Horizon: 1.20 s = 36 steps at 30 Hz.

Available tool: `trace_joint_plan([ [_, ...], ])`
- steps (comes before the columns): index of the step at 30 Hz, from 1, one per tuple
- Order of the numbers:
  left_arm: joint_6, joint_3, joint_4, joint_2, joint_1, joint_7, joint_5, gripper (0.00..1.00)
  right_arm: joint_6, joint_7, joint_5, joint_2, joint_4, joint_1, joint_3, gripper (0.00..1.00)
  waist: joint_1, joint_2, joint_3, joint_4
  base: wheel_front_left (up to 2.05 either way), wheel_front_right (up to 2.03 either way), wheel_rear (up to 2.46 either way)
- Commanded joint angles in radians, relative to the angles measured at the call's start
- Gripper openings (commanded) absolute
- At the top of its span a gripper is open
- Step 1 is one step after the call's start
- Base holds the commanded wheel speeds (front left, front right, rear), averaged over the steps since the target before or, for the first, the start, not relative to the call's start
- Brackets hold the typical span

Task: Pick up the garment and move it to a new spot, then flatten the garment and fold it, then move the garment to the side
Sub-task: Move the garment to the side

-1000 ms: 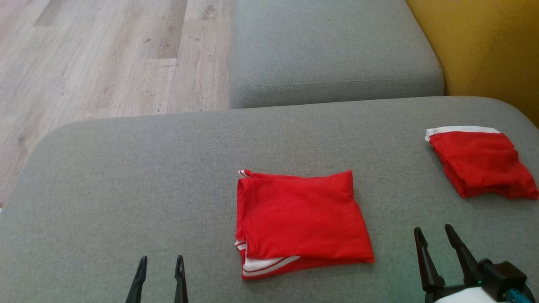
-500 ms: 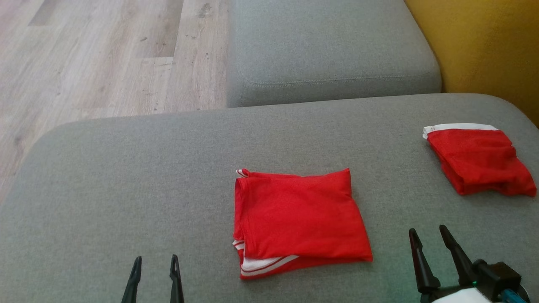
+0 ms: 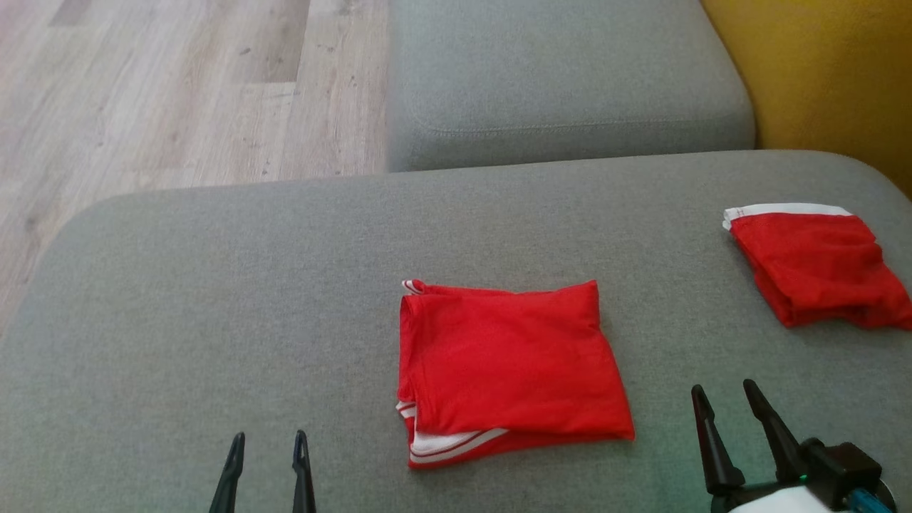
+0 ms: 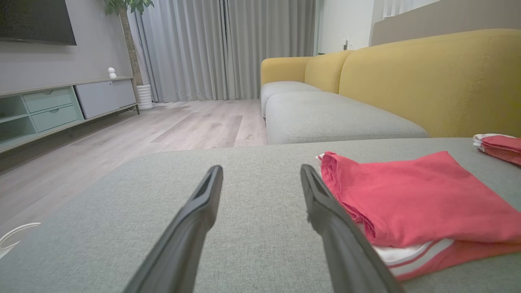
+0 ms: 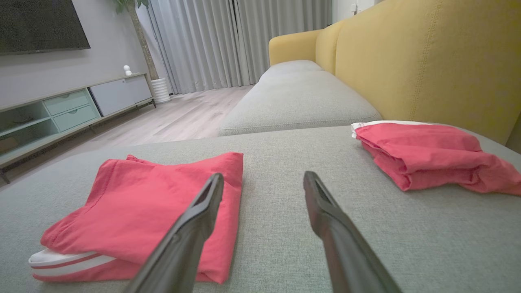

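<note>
Two red garments lie on the grey cushion (image 3: 214, 285): the folded garment (image 3: 509, 370) in the middle, with white stripes at its near edge, and a second garment (image 3: 816, 267) well apart at the right. From above, the head view gives this layout; the wrist views add curtains (image 4: 203, 49) and a low cabinet (image 4: 61, 106). The left gripper (image 3: 269, 436) and the right gripper (image 3: 723, 388) both stand open, holding nothing, and are cut off at the bottom edge. The left wrist view cuts the second garment at its right edge.
</note>
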Motion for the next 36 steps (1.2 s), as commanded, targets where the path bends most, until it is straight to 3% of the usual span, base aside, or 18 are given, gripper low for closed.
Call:
trace_joint_plan([
  [1,0.000,0.022,-0.040,-0.013,-0.060,-0.010,0.011,1.00,0.007,-0.013,-0.007,-0.018,-0.034,-0.037,0.017,1.00,0.0000,0.0000,0.010,0.003,0.00,0.00,0.00],
  [10,0.002,0.001,-0.053,-0.013,-0.083,-0.010,0.017,1.00,0.007,-0.013,-0.015,-0.037,0.011,-0.085,0.039,1.00,0.0000,0.0000,0.055,0.017,0.00,0.00,0.00],
  [18,0.020,-0.009,-0.059,-0.013,-0.108,-0.010,0.013,1.00,0.007,-0.012,0.062,-0.040,0.187,-0.213,0.096,1.00,0.0000,0.0000,0.098,0.032,0.00,0.00,0.00],
  [32,-0.002,-0.050,-0.043,-0.013,-0.174,-0.010,0.022,1.00,0.007,0.223,0.301,-0.038,0.500,-0.496,0.284,1.00,0.0000,0.0000,0.181,0.058,0.00,0.00,0.00],
  [33,-0.002,-0.053,-0.041,-0.013,-0.177,-0.010,0.022,1.00,0.007,0.233,0.311,-0.037,0.514,-0.508,0.301,0.42,0.0000,0.0000,0.185,0.059,0.00,0.00,0.00],
  [34,-0.002,-0.056,-0.039,-0.013,-0.179,-0.010,0.020,1.00,0.007,0.242,0.325,-0.035,0.525,-0.517,0.319,0.00,0.0000,0.0000,0.189,0.060,0.00,0.00,0.00],
  [36,-0.001,-0.060,-0.039,-0.013,-0.184,-0.010,0.013,1.00,0.007,0.246,0.349,-0.040,0.534,-0.535,0.349,0.00,0.0000,0.0000,0.201,0.060,0.00,0.00,0.00],
])
